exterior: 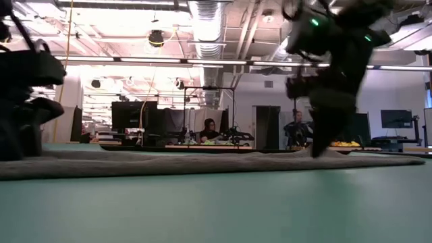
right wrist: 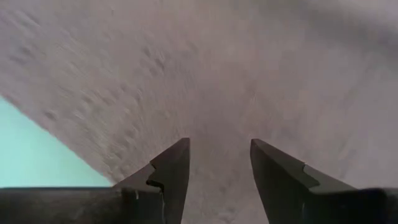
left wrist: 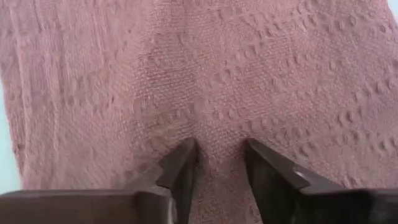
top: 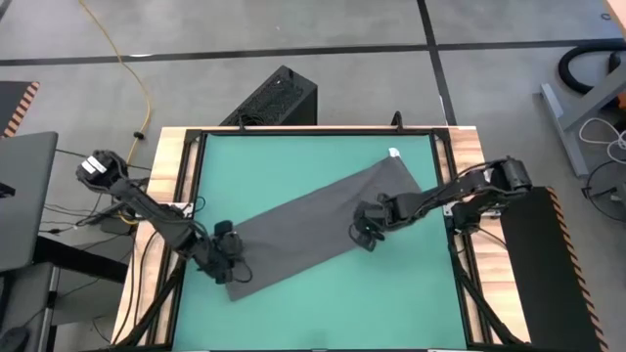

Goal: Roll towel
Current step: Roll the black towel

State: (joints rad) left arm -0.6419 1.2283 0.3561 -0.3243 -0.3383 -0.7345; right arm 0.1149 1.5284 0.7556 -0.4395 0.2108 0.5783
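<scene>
Both hands, left and right, press fingers-apart onto the flat grey towel.

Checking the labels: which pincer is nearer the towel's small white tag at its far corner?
Right. The right pincer presses on the towel in the half that carries the white tag; the left pincer is at the opposite, near end.

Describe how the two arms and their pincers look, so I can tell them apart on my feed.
Both arms are dark, jointed, near-identical, with black cables along the links. The left pincer and right pincer each have two dark wedge-shaped fingers. The low view shows small green lights on one arm's housing.
</scene>
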